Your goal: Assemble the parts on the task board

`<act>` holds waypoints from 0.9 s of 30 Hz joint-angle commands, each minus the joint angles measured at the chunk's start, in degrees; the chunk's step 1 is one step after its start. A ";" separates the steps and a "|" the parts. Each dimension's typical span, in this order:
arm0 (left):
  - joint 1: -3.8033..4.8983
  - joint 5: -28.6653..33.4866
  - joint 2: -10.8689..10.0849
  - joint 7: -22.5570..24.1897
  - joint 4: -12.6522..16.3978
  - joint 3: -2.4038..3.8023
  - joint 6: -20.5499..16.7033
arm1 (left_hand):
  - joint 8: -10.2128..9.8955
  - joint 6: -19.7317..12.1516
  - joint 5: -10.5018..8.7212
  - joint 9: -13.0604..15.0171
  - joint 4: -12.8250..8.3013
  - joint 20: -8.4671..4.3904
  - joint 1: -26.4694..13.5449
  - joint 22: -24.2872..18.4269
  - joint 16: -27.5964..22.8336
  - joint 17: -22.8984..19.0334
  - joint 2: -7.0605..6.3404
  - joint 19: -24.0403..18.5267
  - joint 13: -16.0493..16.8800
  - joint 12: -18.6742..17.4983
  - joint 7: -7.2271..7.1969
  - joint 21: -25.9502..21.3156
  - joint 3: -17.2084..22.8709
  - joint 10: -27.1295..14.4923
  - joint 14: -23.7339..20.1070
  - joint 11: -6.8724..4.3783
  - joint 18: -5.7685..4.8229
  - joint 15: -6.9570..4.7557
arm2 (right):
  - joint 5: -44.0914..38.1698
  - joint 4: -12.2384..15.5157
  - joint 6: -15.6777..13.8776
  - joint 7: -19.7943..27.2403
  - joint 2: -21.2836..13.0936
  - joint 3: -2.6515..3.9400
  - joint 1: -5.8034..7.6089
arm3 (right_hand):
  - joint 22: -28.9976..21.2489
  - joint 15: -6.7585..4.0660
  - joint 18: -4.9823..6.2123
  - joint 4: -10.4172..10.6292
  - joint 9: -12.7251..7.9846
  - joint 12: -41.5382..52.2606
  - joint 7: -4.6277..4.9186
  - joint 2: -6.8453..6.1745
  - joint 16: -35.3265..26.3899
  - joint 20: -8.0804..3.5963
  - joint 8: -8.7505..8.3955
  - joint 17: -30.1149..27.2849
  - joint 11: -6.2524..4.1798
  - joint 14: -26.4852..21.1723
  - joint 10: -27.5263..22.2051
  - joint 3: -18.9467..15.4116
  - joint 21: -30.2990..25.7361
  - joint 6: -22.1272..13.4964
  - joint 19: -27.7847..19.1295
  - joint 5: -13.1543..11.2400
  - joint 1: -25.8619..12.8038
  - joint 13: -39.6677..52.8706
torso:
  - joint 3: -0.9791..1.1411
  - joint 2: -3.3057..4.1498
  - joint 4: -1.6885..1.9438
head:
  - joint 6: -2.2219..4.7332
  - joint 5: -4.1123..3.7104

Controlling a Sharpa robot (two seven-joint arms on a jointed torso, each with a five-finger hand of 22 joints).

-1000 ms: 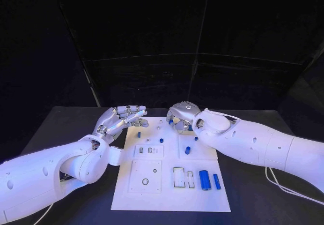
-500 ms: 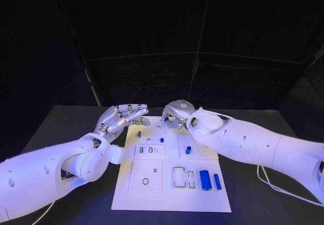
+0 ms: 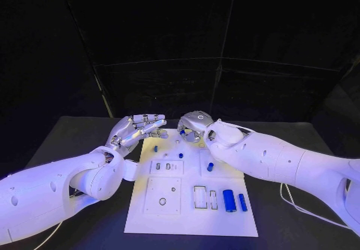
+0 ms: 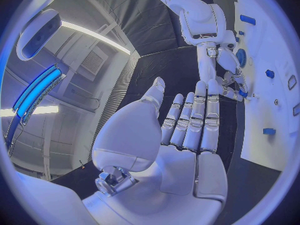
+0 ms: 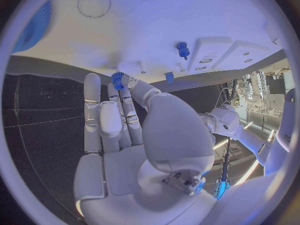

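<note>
A: What do I have on the left?

B: I see my left robot hand [image 3: 137, 130] raised at the far left corner of the white rectangular task board [image 3: 180, 213], palm sideways, fingers straight, close together and holding nothing. The left wrist view shows the same flat left robot hand [image 4: 187, 130].

A: And the board itself?

B: It lies mid-bench on the black bench [image 3: 75, 140]. Small blue parts stand near its far end, such as a short blue peg [image 3: 155, 149] and another blue stud [image 3: 181, 155]. Near its right edge a large blue cylinder [image 3: 229, 200] lies beside a thinner blue rod [image 3: 242, 202].

A: The right side?

B: My right robot hand [image 3: 193, 129] hovers over the board's far end. In the right wrist view its fingertips [image 5: 125, 87] pinch a small ribbed blue part [image 5: 117, 80] just above the board.
</note>
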 commanded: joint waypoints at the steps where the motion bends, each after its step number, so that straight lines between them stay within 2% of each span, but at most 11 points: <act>1: 0.15 -0.52 0.10 0.18 0.10 0.02 0.87 | -0.39 -0.26 0.19 -0.07 -0.35 -0.03 0.00 0.06 0.37 0.09 0.25 0.28 -0.07 -0.17 2.05 0.24 -0.05 -0.29 0.12 0.26 0.63 -0.02 | 0.19 -0.44 -0.39 0.68 0.49 0.05 0.17 | 0.05 0.29 0.78 -0.01 -0.08 0.14 0.29 -0.23 0.20 -0.08 -0.37 0.08 0.12 1.24 0.34 0.28 0.24 -0.10 -0.28 0.10 -0.01 0.05 | -0.03 0.01 0.01 | 0.09 0.51; 15: 0.55 -0.52 0.30 0.03 0.25 0.02 0.81 | -0.47 -0.33 0.19 -0.07 -0.38 -0.04 -0.03 0.07 0.38 0.11 0.23 0.29 -0.07 -0.24 2.06 0.27 -0.08 -0.38 0.08 0.28 0.62 -0.01 | 0.42 -3.31 1.21 0.68 2.59 0.05 0.19 | 0.21 0.48 0.78 0.41 -0.17 -0.17 0.48 -0.44 0.18 0.10 -0.61 -0.23 0.31 1.09 -0.26 0.38 0.54 -0.60 -0.62 0.00 -0.41 -0.03 | -0.04 0.11 -0.09 | -0.22 0.60; 23: 0.75 -0.52 0.24 0.03 0.13 0.02 0.86 | -0.52 -0.39 0.19 -0.07 -0.40 -0.03 -0.04 0.07 0.38 0.11 0.21 0.29 -0.07 -0.29 2.08 0.29 -0.10 -0.44 0.04 0.29 0.61 0.00 | 0.44 -4.62 2.32 -0.47 3.14 0.05 0.19 | 0.37 1.20 0.77 1.13 -0.41 -0.55 1.10 -1.11 0.21 0.73 -0.91 -0.71 1.17 0.78 -3.71 1.03 0.89 -2.82 -1.53 -0.61 -0.98 -0.46 | -0.02 0.13 -0.15 | -0.45 0.61; 27: 0.79 -0.52 0.22 0.03 0.11 0.02 0.89 | -0.52 -0.39 0.19 -0.07 -0.40 -0.03 -0.04 0.07 0.38 0.11 0.21 0.29 -0.07 -0.29 2.08 0.29 -0.10 -0.44 0.04 0.29 0.61 0.00 | 0.53 -4.48 2.50 -0.55 3.20 0.05 0.19 | 0.38 1.74 0.77 1.50 -0.51 -0.60 1.63 -1.93 -0.14 1.17 -0.96 -1.56 1.80 0.47 -6.53 1.24 1.03 -4.59 -1.86 -0.72 -1.45 -0.55 | -0.04 0.12 -0.21 | -0.51 0.68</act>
